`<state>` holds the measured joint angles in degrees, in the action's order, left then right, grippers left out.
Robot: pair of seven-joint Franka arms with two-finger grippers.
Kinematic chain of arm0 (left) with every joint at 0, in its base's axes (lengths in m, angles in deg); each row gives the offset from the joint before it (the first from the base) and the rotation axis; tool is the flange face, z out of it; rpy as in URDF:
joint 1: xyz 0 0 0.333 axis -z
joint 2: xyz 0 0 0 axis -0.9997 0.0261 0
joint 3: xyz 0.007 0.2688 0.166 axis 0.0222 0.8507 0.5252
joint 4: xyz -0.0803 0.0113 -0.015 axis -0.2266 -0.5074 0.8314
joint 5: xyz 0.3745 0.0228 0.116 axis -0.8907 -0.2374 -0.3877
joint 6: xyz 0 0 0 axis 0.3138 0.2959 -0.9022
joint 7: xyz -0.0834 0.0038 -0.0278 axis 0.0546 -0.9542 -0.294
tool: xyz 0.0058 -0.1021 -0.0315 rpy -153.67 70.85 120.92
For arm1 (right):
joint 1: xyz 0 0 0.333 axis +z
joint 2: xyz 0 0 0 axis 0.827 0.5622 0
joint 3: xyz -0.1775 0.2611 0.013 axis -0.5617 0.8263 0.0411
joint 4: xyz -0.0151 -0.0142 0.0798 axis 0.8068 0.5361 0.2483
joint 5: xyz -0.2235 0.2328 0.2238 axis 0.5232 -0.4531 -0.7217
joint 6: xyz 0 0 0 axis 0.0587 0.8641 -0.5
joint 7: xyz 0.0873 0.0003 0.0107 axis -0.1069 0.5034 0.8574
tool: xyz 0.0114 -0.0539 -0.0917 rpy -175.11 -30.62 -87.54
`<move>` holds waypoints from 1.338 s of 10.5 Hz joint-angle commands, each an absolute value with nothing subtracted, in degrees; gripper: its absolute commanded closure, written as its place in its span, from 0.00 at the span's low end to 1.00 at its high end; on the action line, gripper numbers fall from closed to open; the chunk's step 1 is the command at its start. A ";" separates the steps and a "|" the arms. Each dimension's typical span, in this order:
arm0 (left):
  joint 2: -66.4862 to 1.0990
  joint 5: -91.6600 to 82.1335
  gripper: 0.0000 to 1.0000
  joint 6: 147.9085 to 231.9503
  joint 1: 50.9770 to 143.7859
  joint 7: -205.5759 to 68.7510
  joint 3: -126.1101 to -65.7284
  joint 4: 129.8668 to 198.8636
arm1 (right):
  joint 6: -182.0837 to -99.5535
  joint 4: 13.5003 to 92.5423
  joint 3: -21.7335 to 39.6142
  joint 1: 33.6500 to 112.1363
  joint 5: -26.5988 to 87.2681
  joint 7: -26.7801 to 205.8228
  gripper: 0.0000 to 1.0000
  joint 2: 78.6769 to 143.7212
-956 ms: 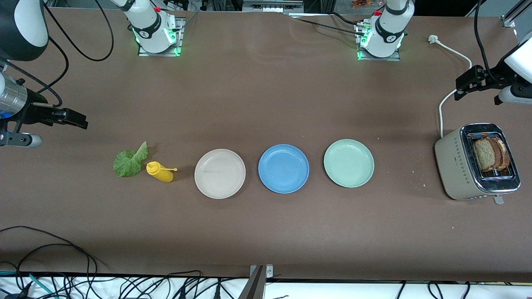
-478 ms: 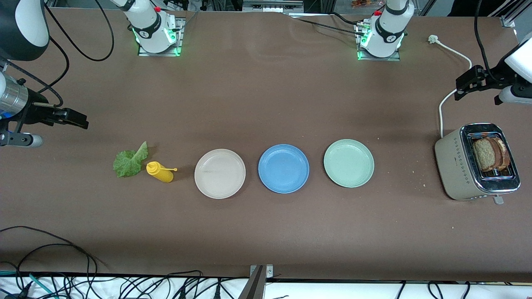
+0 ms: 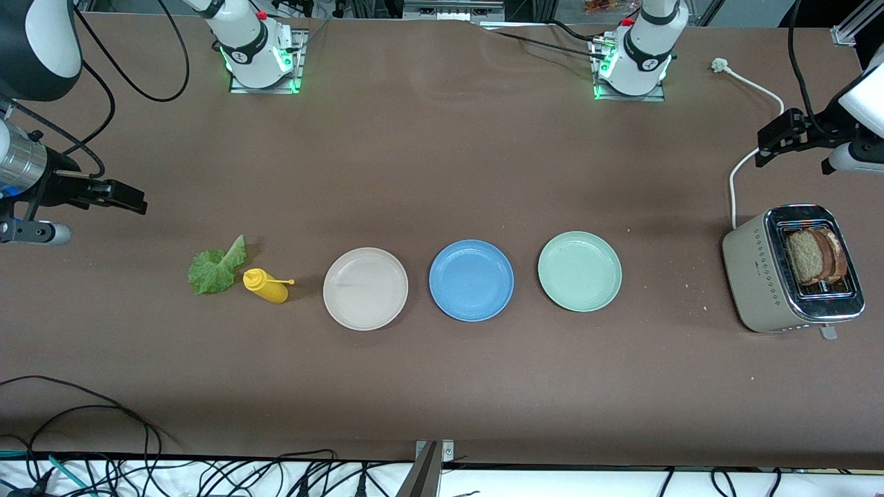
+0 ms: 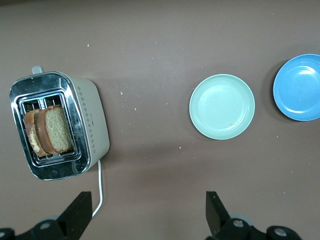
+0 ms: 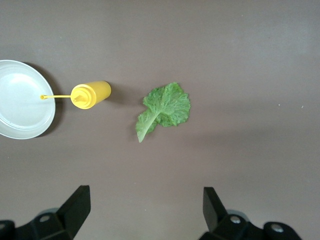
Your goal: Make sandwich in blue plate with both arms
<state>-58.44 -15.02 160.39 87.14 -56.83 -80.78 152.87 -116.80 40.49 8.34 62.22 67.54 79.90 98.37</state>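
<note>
Nothing is assembled yet: the blue plate [image 3: 471, 280] lies bare on the counter [image 3: 442, 386], between the pale beige plate [image 3: 365, 288] and the mint-green plate [image 3: 579, 270], so the step in hand looks like the first fetch, bread for one arm and leaf for the other. The two bread slices [image 3: 818, 257] stand on edge, side by side, in the slot of the toaster [image 3: 766, 276] at the left arm's end of the counter. To do this well, the left hand [image 4: 149, 212] should come straight down over the slot, close on one slice alone near its top crust, and lift vertically so the slice does not drag on the wire cage or tip the toaster. The lettuce leaf [image 3: 216, 269] lies flat at the right arm's end, just beside the yellow squeeze bottle [image 3: 266, 286], whose thin nozzle points toward the beige plate; the right hand [image 5: 145, 210] should pinch the leaf at the edge away from the bottle, low to the surface, so as not to knock it over. Bread should reach the blue plate before the leaf. Both hands hang in the air over bare counter, the left near the toaster and the right near the leaf, each spread wide, holding nothing and touching nothing.
</note>
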 commanded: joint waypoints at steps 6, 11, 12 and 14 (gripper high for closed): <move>-56.04 -15.59 0.00 161.52 87.01 -55.63 -80.67 151.23 | -116.08 40.13 8.15 62.21 67.18 80.18 0.00 98.11; -55.85 -17.97 0.00 163.47 86.31 -55.63 -80.41 151.23 | -116.08 40.13 8.24 62.30 67.18 80.27 0.00 98.19; -55.77 -17.71 0.00 163.47 86.22 -55.63 -80.32 151.23 | -116.08 40.13 8.24 62.30 67.18 80.27 0.00 98.19; -55.07 -17.71 0.00 163.47 85.61 -55.55 -80.23 151.23 | -116.16 40.13 8.33 62.65 67.18 79.92 0.00 98.46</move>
<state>-56.34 -16.57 163.79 86.40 -56.82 -80.08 152.83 -116.79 40.49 8.31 62.20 67.54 79.90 98.37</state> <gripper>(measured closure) 0.000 0.000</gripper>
